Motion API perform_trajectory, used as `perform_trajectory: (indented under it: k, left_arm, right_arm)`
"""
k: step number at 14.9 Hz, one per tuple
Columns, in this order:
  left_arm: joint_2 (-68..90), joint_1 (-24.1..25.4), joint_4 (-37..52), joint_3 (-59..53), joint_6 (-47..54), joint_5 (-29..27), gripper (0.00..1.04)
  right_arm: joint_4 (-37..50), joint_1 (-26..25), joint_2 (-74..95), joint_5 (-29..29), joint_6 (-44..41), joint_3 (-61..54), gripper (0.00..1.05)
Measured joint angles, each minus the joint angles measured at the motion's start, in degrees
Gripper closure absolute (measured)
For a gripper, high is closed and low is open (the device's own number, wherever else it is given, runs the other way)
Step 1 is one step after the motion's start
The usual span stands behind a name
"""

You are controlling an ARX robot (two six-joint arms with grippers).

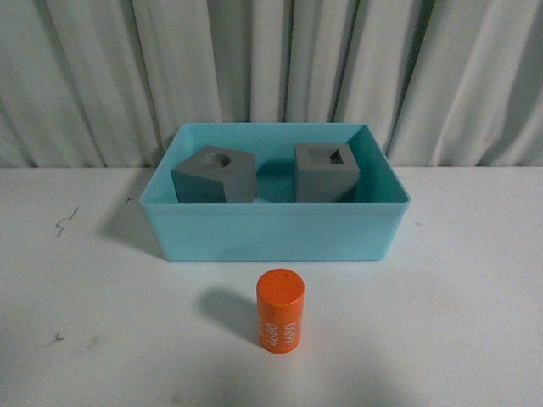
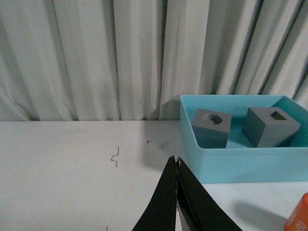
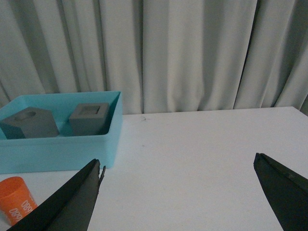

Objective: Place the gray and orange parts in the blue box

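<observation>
Front view, orange cylinder (image 1: pixel 281 310): it stands upright on the worktop (image 1: pixel 458 297), so its long axis is vertical. It is near the front wall of the blue box (image 1: pixel 271 233) but apart from it, about at the middle of the box's width.
Front view, gray parts: the gray cube with round recess (image 1: pixel 214 174) and the gray cube with rectangular recess (image 1: pixel 326 174) are already inside the blue box, side by side and apart.
Front view, arms: neither arm shows here.
Left wrist view, jaws: the left gripper (image 2: pixel 176 161) has its jaws closed tip to tip, with nothing between them.
Left wrist view, cylinder: only an edge of the orange cylinder (image 2: pixel 299 214) shows. It is off to the side of the jaws, the same side as the blue box (image 2: pixel 240 161), and not on the line where the jaws point.
Right wrist view, jaws: the right gripper (image 3: pixel 177 161) has its jaws spread wide and empty, over bare worktop.
Right wrist view, cylinder: the orange cylinder (image 3: pixel 16 199) is outside the jaws, beyond the finger on the side of the blue box (image 3: pixel 62 149), close to the box wall.
Nearer arm: I cannot tell which one, as the cylinder lies between the two arms and to the side of both.
Coming move, my judgement: the right arm seems more ready because its jaws are already open. It must first shift sideways toward the robot's left until the upright cylinder is between the jaws, then close on its round side.
</observation>
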Motion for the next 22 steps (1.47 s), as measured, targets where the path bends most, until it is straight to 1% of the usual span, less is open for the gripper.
perform_trajectory:
  k: [1,8,15,16,17,18,20,22]
  left_arm:
    - [-2.54,0.04,-2.73,-0.02,0.02,-0.02,1.03]
    - [-14.62,0.04,-14.23,-0.02,0.02,-0.02,1.03]
    - [-22.12,0.04,-21.81,-0.02,0.02,-0.02,1.03]
    - [-23.98,0.04,-24.50,0.07,0.02,-0.04,1.03]
    - [-29.35,0.04,-32.17,0.00,0.02,0.15,1.03]
    - [-32.22,0.04,-31.17,0.09,0.02,0.07,0.92]
    - [-32.09,0.04,-32.52,0.00,0.02,-0.02,0.69]
    - [-32.22,0.04,-32.35,0.00,0.02,0.00,0.44]
  right_arm:
    - [0.00,0.00,0.00,0.00,0.00,0.00,0.06]
    - [0.00,0.00,0.00,0.00,0.00,0.00,0.06]
    - [0.00,0.00,0.00,0.00,0.00,0.00,0.06]
    - [0.00,0.00,0.00,0.00,0.00,0.00,0.06]
    - [0.00,0.00,0.00,0.04,0.02,0.00,0.06]
    - [-0.04,0.00,0.00,0.00,0.00,0.00,0.06]
    - [-0.02,0.00,0.00,0.02,0.00,0.00,0.06]
    - [0.02,0.00,0.00,0.02,0.00,0.00,0.06]
